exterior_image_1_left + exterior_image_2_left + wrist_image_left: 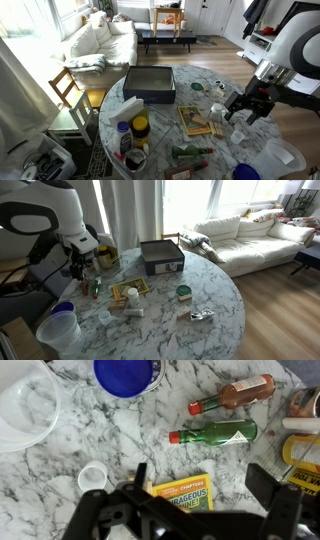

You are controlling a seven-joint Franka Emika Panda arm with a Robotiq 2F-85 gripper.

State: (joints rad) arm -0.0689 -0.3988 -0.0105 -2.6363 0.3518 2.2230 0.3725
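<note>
End effector (200, 488), jaws wide and empty, is hovering over the tabletop beside a book (185, 495). Book is lying flat, likely light and thin; its long edges are offering the hold.

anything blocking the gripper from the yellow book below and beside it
A wooden block, lying on the book. In the wrist view the yellow book shows partly hidden behind the open gripper; the small white cup sits off to one side and the green sauce bottle beyond, both apart from it.

Bright daylight, soft frames.
The tall window (45, 18) overexposed the white fabric sofa (100, 40); the black gripper (200, 480) looked blurred.
</note>
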